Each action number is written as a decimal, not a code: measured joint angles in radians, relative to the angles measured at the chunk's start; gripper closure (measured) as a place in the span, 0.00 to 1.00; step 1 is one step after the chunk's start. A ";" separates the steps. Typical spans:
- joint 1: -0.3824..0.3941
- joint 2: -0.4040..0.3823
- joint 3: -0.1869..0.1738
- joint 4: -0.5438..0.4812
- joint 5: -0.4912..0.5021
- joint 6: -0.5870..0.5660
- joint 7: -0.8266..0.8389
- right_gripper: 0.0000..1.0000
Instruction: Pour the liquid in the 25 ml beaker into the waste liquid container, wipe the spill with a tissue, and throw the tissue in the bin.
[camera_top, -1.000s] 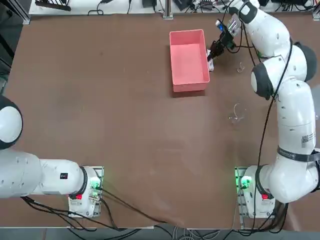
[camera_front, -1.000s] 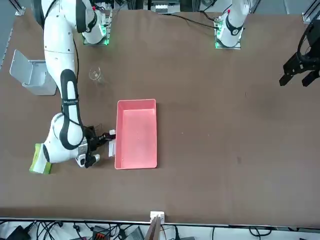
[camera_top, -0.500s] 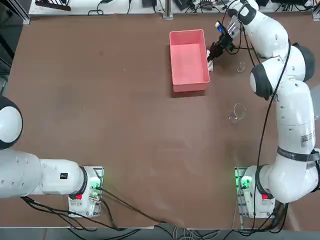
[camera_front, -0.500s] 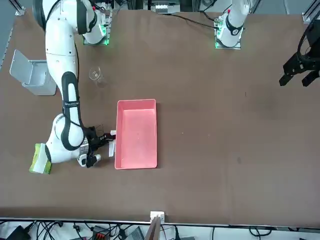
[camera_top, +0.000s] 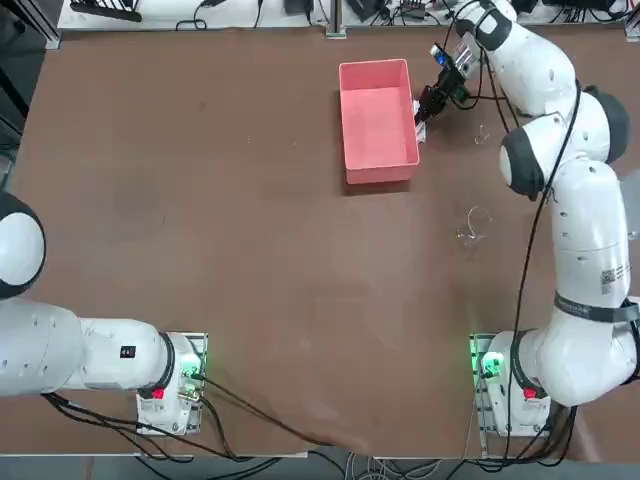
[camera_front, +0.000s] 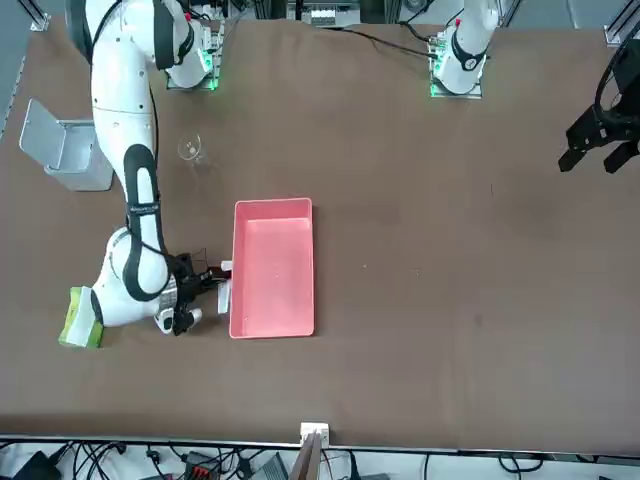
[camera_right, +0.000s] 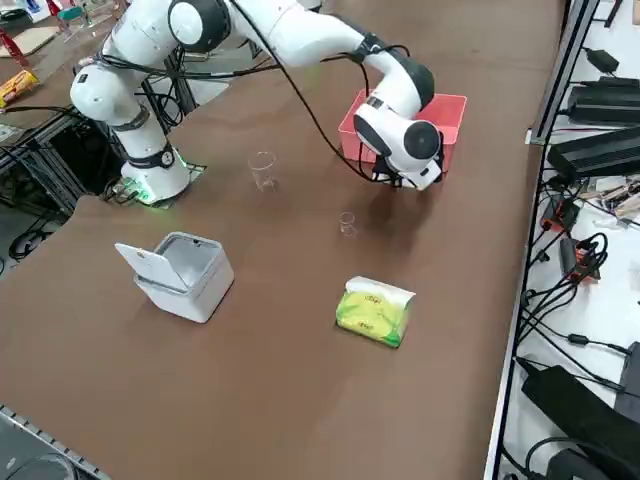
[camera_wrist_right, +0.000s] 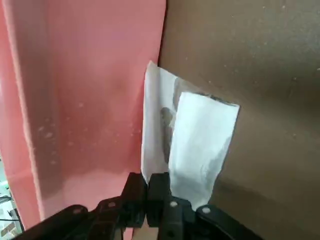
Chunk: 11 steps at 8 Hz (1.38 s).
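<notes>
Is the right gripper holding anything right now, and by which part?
Yes. The right gripper is shut on the tissue, pinching one edge of the sheet; the rest hangs against the waste liquid container's outer wall.

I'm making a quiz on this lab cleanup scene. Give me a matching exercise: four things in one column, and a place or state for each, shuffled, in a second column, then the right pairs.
Things:
1. tissue
2. bin
3. waste liquid container
4. green tissue pack

Places or states:
A. pink tray in the middle of the table
B. lid flipped open
C. pinched in the shut right gripper beside the tray's wall
D. lying on the table near the bin

Pairs: 1-C, 2-B, 3-A, 4-D
</notes>
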 joint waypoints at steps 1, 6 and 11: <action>0.000 0.001 0.000 0.000 0.001 0.001 -0.008 0.96; 0.000 0.010 0.000 0.000 0.005 0.011 -0.026 0.96; 0.000 0.010 0.000 0.001 0.005 0.017 -0.030 0.98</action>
